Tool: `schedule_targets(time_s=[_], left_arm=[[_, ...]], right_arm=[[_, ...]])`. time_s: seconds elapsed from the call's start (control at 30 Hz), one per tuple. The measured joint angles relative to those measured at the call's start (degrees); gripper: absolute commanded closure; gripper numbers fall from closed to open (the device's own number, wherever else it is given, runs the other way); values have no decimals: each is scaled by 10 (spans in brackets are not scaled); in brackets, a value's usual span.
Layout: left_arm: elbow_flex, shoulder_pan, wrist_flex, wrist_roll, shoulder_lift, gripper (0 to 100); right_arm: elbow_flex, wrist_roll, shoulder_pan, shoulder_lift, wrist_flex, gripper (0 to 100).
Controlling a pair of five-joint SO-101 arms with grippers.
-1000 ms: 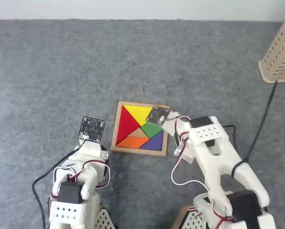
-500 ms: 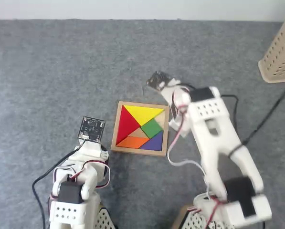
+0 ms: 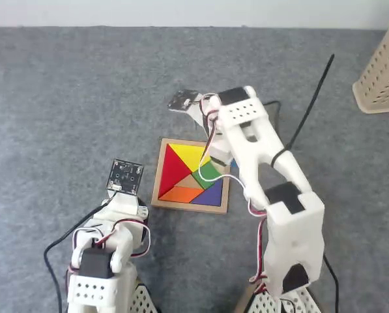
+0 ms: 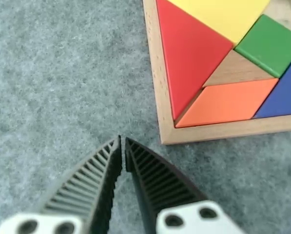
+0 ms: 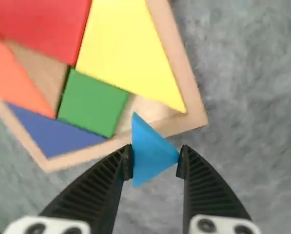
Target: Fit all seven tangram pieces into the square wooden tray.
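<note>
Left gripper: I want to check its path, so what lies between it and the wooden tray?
Bare grey mat. In the left wrist view, the shut left gripper sits just off a corner of the wooden tray, with nothing between.

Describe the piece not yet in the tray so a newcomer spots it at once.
Start at the square wooden tray on the grey mat. At its edge beside the green square, the right gripper holds a small triangle. It is light blue, paler than the dark blue piece in the tray.
</note>
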Motion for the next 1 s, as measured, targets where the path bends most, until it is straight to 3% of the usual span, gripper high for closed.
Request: schedule_targets(time_s=[0.1, 0.2, 0.43, 0.6, 0.8, 1.0], left_arm=[[0, 0, 0, 0, 0, 988], [0, 0, 0, 0, 0, 988], [0, 0, 0, 0, 0, 988], [0, 0, 0, 0, 0, 988], [0, 0, 0, 0, 0, 988], [0, 0, 0, 0, 0, 988]], right_arm=[[-25, 96, -8, 2, 14, 744], [-52, 140, -25, 2, 32, 686], [-69, 154, -62, 2, 35, 776], [-88, 15, -15, 1, 46, 998], [-84, -263, 57, 1, 44, 993], [47, -352, 69, -25, -86, 992]])
